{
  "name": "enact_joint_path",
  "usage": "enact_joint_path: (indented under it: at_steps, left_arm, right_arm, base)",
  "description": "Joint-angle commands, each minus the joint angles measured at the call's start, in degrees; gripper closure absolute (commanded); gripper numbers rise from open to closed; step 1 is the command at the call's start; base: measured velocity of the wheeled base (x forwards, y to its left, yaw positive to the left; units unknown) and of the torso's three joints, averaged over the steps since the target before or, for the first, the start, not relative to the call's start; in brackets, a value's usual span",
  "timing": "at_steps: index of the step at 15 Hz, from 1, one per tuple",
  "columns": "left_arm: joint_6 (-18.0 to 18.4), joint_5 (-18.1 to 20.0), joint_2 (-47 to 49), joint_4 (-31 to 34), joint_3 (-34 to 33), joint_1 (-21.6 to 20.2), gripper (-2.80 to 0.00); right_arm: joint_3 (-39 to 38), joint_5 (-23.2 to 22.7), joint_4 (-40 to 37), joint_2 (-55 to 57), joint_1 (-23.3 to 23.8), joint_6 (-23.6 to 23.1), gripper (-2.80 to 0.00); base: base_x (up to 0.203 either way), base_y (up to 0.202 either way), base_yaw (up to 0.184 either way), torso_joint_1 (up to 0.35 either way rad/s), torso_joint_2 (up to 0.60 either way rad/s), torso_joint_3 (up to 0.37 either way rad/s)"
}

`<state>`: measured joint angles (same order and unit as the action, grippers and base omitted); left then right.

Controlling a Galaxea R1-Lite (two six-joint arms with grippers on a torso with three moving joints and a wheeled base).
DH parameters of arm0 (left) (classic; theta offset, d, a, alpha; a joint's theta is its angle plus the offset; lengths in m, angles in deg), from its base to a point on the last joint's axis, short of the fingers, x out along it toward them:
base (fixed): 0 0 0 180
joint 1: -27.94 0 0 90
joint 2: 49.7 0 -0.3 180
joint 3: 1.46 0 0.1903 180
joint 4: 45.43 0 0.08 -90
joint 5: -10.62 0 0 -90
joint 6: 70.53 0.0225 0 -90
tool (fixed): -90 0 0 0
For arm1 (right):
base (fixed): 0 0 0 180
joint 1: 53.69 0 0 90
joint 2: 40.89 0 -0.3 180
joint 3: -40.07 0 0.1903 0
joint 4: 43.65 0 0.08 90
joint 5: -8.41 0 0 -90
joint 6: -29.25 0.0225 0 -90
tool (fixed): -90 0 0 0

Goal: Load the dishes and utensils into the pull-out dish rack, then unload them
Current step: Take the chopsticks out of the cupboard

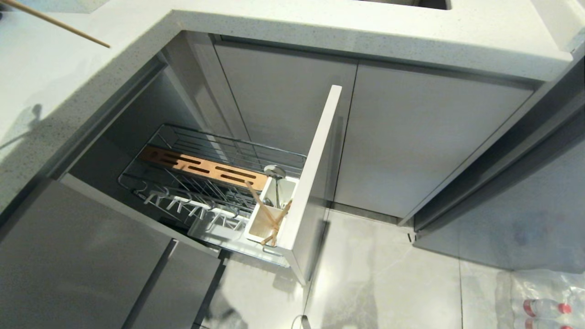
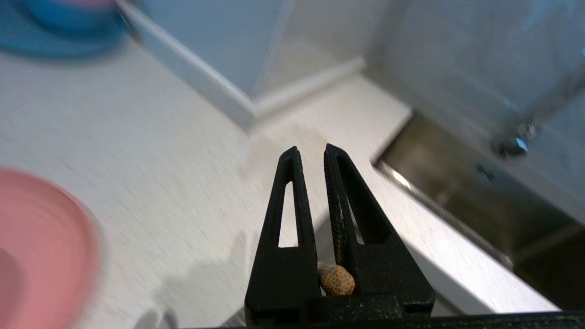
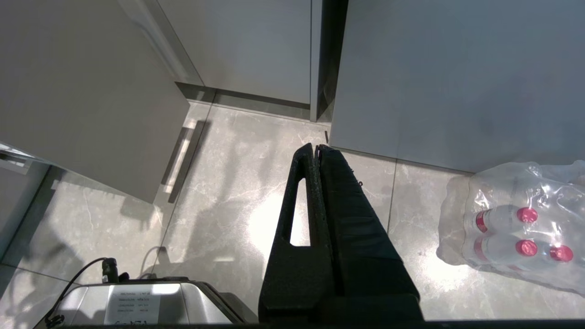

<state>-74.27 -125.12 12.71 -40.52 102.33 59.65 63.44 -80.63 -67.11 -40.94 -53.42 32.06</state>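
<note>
The right gripper hangs over a pale marbled tile floor, its black jaws pressed together. Grey cabinet doors rise beyond it, with a dark gap between two of them. A shrink-wrapped pack of red-capped bottles lies on the floor beside one door, and a silver box with a label and a black cable sits near the gripper's base.

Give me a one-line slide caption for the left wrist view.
Left end effector shut on a light-wood chopstick above the white countertop, a pink plate at the edge.

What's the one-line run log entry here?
left gripper: shut on chopstick, over counter | right gripper: shut, parked | rack: out, spoon in cup
</note>
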Motion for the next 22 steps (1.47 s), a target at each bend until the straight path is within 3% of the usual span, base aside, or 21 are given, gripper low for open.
enact_joint_path:
  at_steps: [1,4,8,11,13,14,17,19,22]
  left_arm:
    - [3.5,0.3,-3.4,-3.0,-0.3,-3.2,0.00]
    - [9.4,5.9,-6.3,-9.4,-2.2,-12.4,0.00]
    - [11.9,15.6,-7.7,-11.2,-6.1,-30.8,0.00]
    - [16.5,26.9,-7.0,-11.6,-9.3,-45.6,0.00]
    - [20.4,35.4,-6.0,-12.3,-10.9,-53.2,0.00]
    - [24.1,38.5,-5.1,-12.6,-11.3,-55.6,0.00]
    - [34.8,41.0,-2.1,-14.9,-13.0,-58.9,0.00]
    - [43.8,43.7,-1.4,-14.0,-14.0,-61.4,0.00]
    - [54.0,48.8,-0.6,-11.6,-14.7,-62.5,0.00]
  right_arm:
    - [-0.1,0.0,0.0,0.0,0.0,0.0,0.00]
    - [-0.1,0.0,0.0,0.0,0.0,0.0,0.00]
    - [-0.1,0.0,0.0,0.0,0.0,0.0,0.00]
    - [-0.1,0.0,0.0,0.0,0.0,0.0,0.00]
    - [-0.1,0.0,0.0,0.0,0.0,0.0,0.00]
    - [-0.1,0.0,0.0,0.0,0.0,0.0,0.00]
    - [-0.1,0.0,0.0,0.0,0.0,0.0,0.00]
    - [-0.1,0.0,0.0,0.0,0.0,0.0,0.00]
    - [-0.1,0.0,0.0,0.0,0.0,0.0,0.00]
  base:
    - [0.000,0.000,0.000,0.000,0.00,0.000]
    - [0.000,0.000,0.000,0.000,0.00,0.000]
    - [0.000,0.000,0.000,0.000,0.00,0.000]
    - [0.000,0.000,0.000,0.000,0.00,0.000]
    - [0.000,0.000,0.000,0.000,0.00,0.000]
    - [0.000,0.000,0.000,0.000,0.00,0.000]
    - [0.000,0.000,0.000,0.000,0.00,0.000]
    - [0.000,0.000,0.000,0.000,0.00,0.000]
    - [0.000,0.000,0.000,0.000,0.00,0.000]
